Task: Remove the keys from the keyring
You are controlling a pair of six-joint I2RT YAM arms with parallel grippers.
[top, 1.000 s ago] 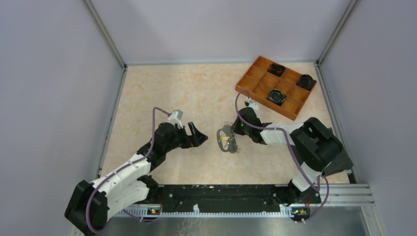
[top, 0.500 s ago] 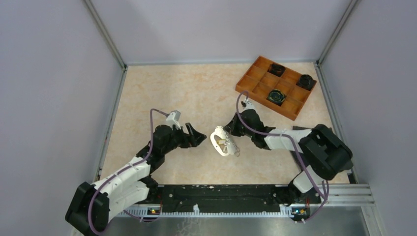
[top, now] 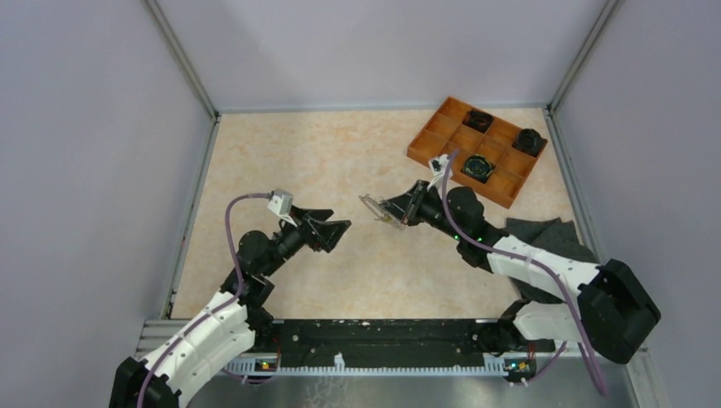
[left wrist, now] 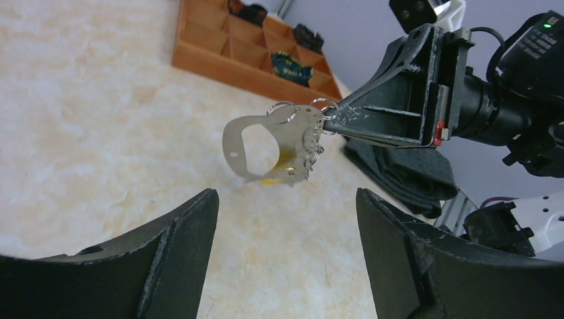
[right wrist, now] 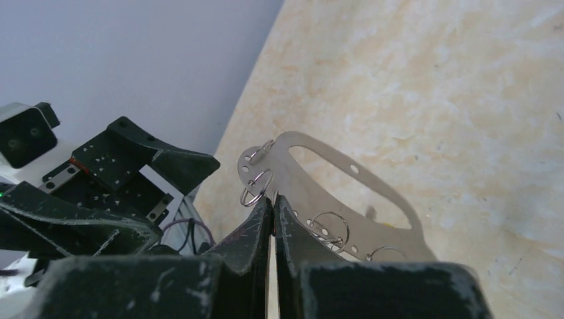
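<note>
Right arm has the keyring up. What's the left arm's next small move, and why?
Probably ease the left gripper forward until its open jaws straddle the keys hanging under the keyring. The right gripper is shut on the keyring's edge, holding it off the table. The left gripper faces it but is apart from it, holding nothing.

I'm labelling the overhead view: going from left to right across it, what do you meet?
left gripper → keyring → right gripper → orange tray
</note>
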